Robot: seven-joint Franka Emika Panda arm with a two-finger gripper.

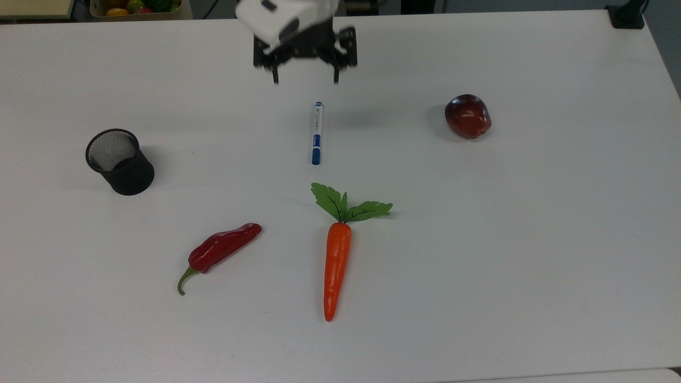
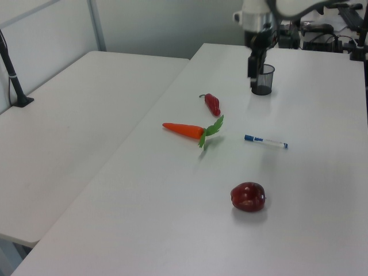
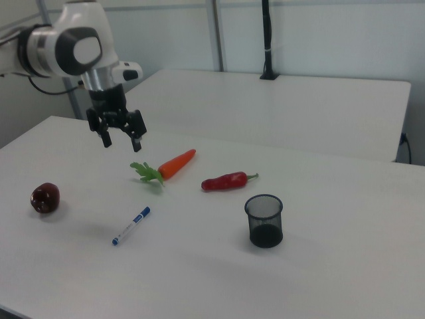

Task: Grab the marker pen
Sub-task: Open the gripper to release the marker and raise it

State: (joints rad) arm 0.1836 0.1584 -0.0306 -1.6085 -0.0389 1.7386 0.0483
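We see the marker pen (image 1: 316,133) lying flat, its long axis toward the carrot (image 1: 336,266), capped end nearest the leaves; our gripper (image 1: 306,80) hangs unclenched beyond its far end.

A white table (image 1: 532,239) holds a marker pen (image 1: 316,133) lying flat beneath the raised gripper (image 1: 306,80), a carrot (image 1: 336,266) beyond it, a red chilli (image 1: 223,250), black mesh cup (image 1: 119,162) and red apple (image 1: 468,116).
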